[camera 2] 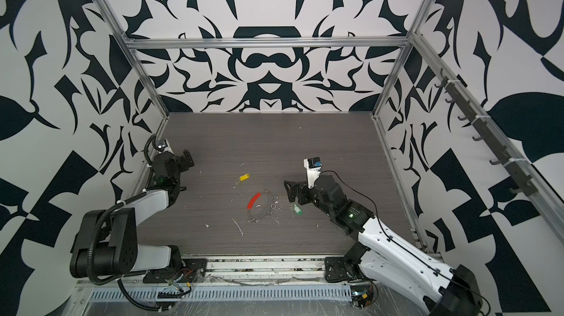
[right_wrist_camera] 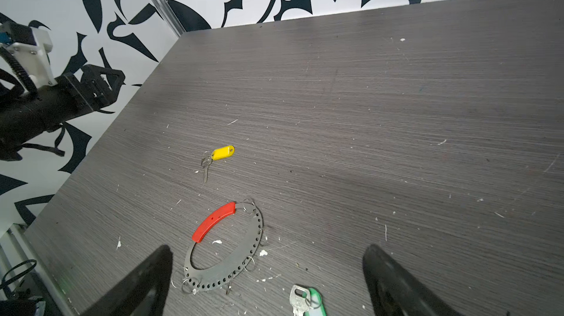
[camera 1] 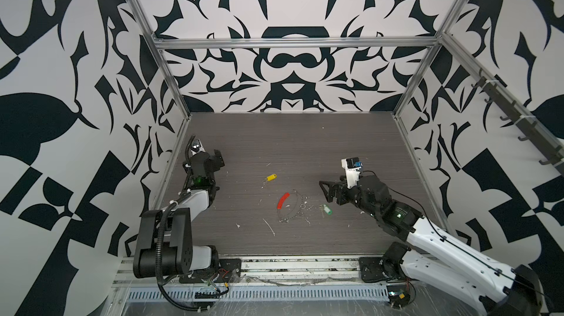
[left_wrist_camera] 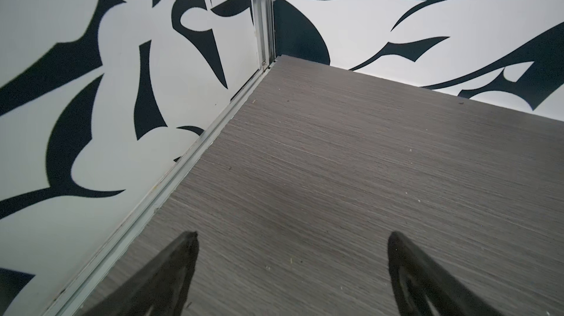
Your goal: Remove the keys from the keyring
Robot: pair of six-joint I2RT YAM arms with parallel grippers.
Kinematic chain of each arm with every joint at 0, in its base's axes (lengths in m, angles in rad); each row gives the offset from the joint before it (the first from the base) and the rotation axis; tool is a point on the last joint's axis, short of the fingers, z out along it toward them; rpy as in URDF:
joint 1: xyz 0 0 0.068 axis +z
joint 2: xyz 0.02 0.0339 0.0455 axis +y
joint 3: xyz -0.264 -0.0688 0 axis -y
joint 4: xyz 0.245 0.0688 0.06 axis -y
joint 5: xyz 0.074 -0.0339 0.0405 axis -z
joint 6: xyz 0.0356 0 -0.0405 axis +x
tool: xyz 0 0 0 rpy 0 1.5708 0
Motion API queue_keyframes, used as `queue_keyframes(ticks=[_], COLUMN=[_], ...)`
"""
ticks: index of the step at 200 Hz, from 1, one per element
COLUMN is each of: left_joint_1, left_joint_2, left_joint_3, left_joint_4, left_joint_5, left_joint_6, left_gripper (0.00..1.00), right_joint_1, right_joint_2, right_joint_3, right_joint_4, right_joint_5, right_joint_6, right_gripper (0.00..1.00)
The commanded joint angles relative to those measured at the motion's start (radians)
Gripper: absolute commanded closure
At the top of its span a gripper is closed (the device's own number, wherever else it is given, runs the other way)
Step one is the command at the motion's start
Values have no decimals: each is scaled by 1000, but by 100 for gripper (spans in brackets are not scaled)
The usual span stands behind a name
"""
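Well, both of my grippers stand wide open and grasp nothing. My left gripper (camera 1: 218, 159) sits at the left edge of the table (camera 1: 274, 140) in both top views, close to the patterned wall and well apart from everything else. Its wrist camera shows only bare wood grain between the spread fingers (left_wrist_camera: 183, 262). My right gripper (camera 1: 327, 191) is held right of centre, pointing toward the middle of the frame, empty.

The keyring (right_wrist_camera: 241, 258) lies flat near the middle of the table, a little below centre in both top views. Seen from my right wrist it is a curved metal band pierced with a row of holes, with a red sleeve (right_wrist_camera: 214, 221) over one stretch and several small silver rings (right_wrist_camera: 265, 237) hanging from the holes.

The yellow tag (camera 1: 270, 177) lies up and to the left of the keyring in a top view, clear of it, with a thin silver key (right_wrist_camera: 206, 168) joined to it by a split ring. The green tag (camera 1: 327, 210) lies to the right of the keyring, between it and my right gripper — apart from the band, not touching it — with a broad silver key (right_wrist_camera: 298, 297) beside it. White scraps (camera 1: 270, 226) are scattered over the table around the keyring.
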Motion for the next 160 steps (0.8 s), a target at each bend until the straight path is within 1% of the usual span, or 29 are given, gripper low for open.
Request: queue_keyframes(ticks=[1, 12, 29, 39, 47, 51, 60, 65, 71, 73, 78, 85, 105, 122, 134, 145, 160], left_joint_1=[5, 4, 5, 4, 5, 5, 5, 5, 5, 5, 5, 5, 5, 5, 5, 5, 5], left_joint_2=[55, 86, 133, 173, 208, 203, 172, 165, 175, 181, 194, 196, 177, 191, 187, 186, 188], left_joint_3=[-66, -92, -112, -143, -161, -158, -134, -129, -134, -137, -147, -156, -142, -151, -147, -147, -149], left_joint_4=[114, 192, 260, 352, 439, 434, 327, 298, 322, 337, 386, 415, 345, 392, 379, 374, 385], left_joint_5=[1, 21, 49, 85, 77, 79, 84, 88, 85, 84, 79, 74, 65, 61, 62, 62, 60], left_joint_6=[-19, -9, -1, 12, 31, 31, 11, 7, 10, 12, 20, 26, 3, 10, 8, 8, 10], left_gripper=[0, 0, 0, 0, 0, 0, 0, 0, 1, 0, 1, 0, 1, 1, 0, 0, 1], right_joint_1=[0, 0, 0, -1, 0, -1, -1, 0, 0, 0, -1, -1, -1, -6, -20, -47, -109], right_joint_2=[27, 39, 38, 31, 24, 20, 12, 8, 5, 5, 4, 4, 0, -4, 4, 20, 61], right_joint_3=[46, 60, 76, 77, 77, 74, 66, 58, 49, 46, 40, 31, -16, -80, -111, -114, -116], right_joint_4=[48, 27, 3, 4, 10, 17, 37, 55, 82, 89, 105, 125, 206, 353, 446, 480, 528], right_joint_5=[6, 4, 26, 34, 45, 54, 79, 97, 107, 139, 168, 209, 350, 474, 526, 567, 578], right_joint_6=[20, 16, 19, 10, -1, -7, -12, -12, -12, -10, -13, -44, -144, -266, -349, -399, -496], right_gripper=[1, 1, 1, 0, 0, 0, 0, 0, 0, 0, 0, 0, 0, 0, 0, 0, 0])
